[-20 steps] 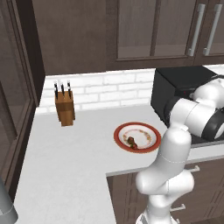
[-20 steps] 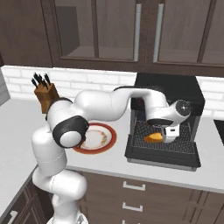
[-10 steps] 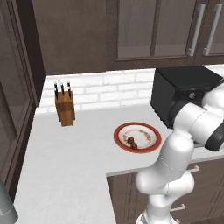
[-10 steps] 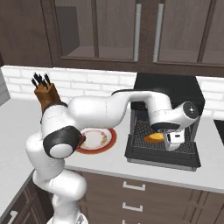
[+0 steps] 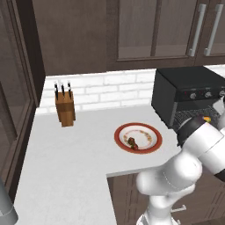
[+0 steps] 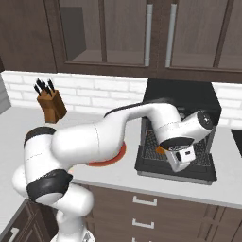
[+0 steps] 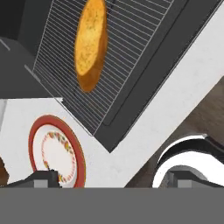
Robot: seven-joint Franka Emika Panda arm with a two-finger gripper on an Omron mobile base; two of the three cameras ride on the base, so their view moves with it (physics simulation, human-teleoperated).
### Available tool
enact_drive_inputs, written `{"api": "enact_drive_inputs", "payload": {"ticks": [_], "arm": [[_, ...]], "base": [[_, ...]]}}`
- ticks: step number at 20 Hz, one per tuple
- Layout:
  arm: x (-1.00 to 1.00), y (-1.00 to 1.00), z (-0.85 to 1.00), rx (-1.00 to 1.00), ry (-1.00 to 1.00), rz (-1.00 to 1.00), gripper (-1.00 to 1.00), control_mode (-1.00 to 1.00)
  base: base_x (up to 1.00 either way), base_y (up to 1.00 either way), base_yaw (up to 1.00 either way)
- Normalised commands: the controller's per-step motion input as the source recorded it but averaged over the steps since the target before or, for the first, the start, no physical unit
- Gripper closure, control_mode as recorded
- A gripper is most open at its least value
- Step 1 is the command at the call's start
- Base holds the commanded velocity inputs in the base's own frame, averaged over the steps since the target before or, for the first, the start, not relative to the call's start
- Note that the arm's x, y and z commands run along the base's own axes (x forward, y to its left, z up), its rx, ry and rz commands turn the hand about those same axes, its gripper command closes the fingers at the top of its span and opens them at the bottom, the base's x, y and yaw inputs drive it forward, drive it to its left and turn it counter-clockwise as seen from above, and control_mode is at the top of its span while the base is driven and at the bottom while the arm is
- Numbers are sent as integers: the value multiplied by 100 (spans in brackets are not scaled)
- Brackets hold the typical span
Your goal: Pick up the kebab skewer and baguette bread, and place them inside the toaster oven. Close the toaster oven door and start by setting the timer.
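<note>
Hand [image 6: 181,159] is spread wide open w/ nothing in it, hanging in front of the toaster oven [image 6: 182,101] over the dropped-down toaster oven door [image 6: 172,171]. Not touching anything afaict. In the hand view the fingertips [image 7: 43,179] sit far apart at the bottom, one over the plate [image 7: 33,133] side, the other past the desk [image 7: 175,92] edge.

Baguette bread [image 7: 90,41] is lying on the wire rack [image 7: 127,48] inside the oven, well clear of the hand. From the right base view you just catch an orange bit of it [image 6: 160,151] behind the wrist.

Kebab skewer [image 5: 132,142] lies on the red-rimmed plate [image 5: 151,132], on its near-left part, dark chunks, too small to tell more.

Oven's at the right end of the desk [image 5: 74,154], knobs [image 5: 200,94] in a row along its front. Plate is just left of it. Knife block [image 5: 65,107] is well apart, back by the white brick wall [image 5: 105,90]. Dark cabinets [image 5: 132,30] up top.
</note>
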Motion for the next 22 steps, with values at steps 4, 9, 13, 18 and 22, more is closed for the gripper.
{"api": "enact_drive_inputs", "payload": {"ticks": [4, 9, 13, 18, 22], "arm": [[-36, 100, 0, -24, 0, 20, -100, -100], [-10, 100, 0, -29, 0, 19, -100, -100], [0, 100, 0, -26, 0, 21, -100, -100], [1, 99, 0, -21, 0, 22, -100, -100], [12, 56, -2, -11, 0, 20, -100, -100]], "base": [[0, 0, 0], [0, 0, 0], [0, 0, 0], [0, 0, 0], [0, 0, 0]]}}
